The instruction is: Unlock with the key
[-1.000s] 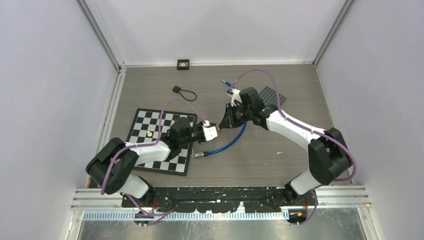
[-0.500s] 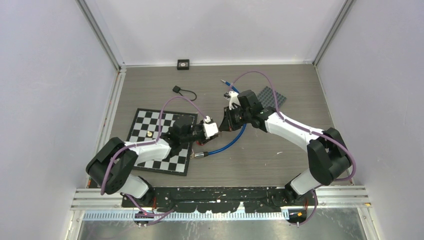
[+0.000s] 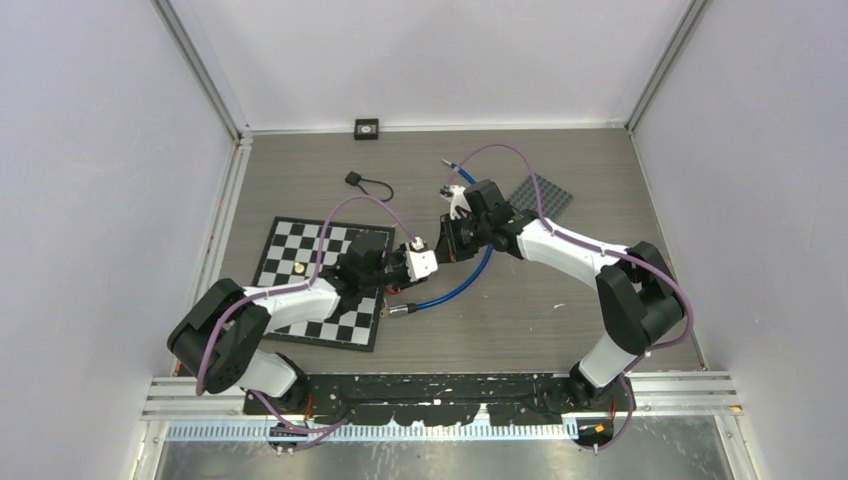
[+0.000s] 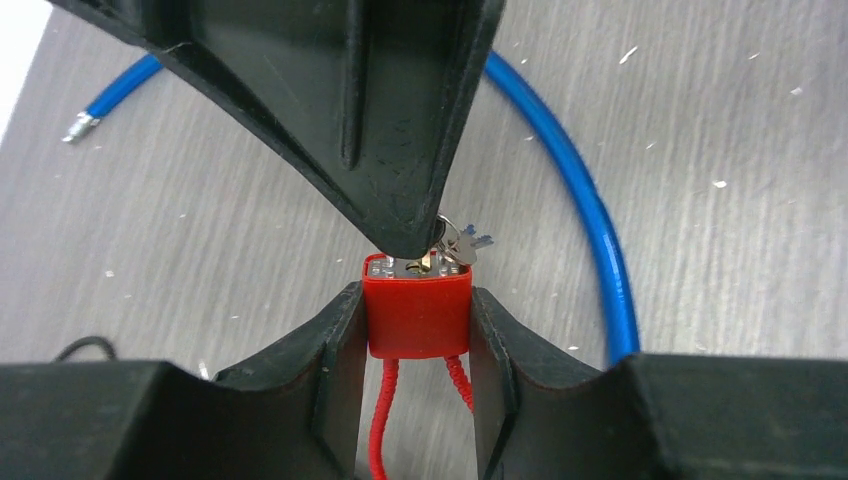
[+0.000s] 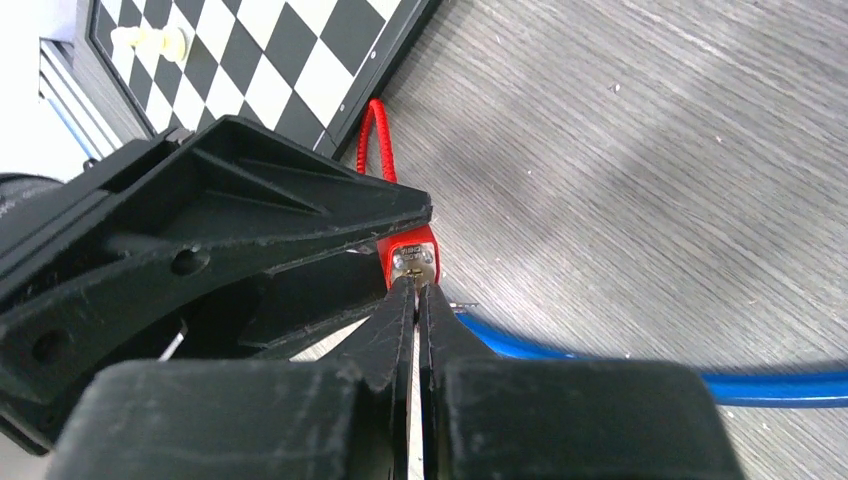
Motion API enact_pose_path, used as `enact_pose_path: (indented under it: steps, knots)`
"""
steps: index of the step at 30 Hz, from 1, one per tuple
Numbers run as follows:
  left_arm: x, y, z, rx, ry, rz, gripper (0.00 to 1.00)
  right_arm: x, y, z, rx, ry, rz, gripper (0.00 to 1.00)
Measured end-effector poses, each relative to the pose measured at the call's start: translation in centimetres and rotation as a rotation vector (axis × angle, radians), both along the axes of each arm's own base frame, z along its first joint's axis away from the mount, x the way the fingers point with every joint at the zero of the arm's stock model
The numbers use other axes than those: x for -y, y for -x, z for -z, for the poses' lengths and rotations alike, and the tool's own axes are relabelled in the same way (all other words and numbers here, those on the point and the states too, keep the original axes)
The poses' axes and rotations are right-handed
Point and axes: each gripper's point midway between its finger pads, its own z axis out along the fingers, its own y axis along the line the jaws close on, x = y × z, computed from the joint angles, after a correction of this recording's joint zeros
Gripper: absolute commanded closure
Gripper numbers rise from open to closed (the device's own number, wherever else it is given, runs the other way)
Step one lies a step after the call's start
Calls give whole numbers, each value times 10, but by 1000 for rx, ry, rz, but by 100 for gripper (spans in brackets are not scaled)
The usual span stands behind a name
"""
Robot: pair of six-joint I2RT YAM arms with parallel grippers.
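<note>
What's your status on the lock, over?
Left gripper clamped on red padlock. Right gripper shut on key, at the keyhole. Blue cable nearby, not in the way.

One camera is fixed high above the near edge, looking down and forward over the whole table (image 3: 520, 330); the two wrist cameras sit low and very close; the left one faces the padlock (image 4: 417, 318) from one side, the right one from the opposite side; both catch the blue cable (image 4: 605, 250); right wrist and overhead share the chessboard (image 3: 290, 245).
</note>
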Motion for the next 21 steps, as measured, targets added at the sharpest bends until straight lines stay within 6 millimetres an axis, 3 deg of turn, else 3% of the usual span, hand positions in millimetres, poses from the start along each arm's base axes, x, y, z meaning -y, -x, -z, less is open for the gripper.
enact_pose_path:
  steps: [10,21]
  knots:
    - [-4,-9,1,143,-107,-45,100,-4,-6,4,-105,-26,85,99]
    - [-3,-8,1,90,-73,-79,100,-4,-8,4,-117,-31,103,93]
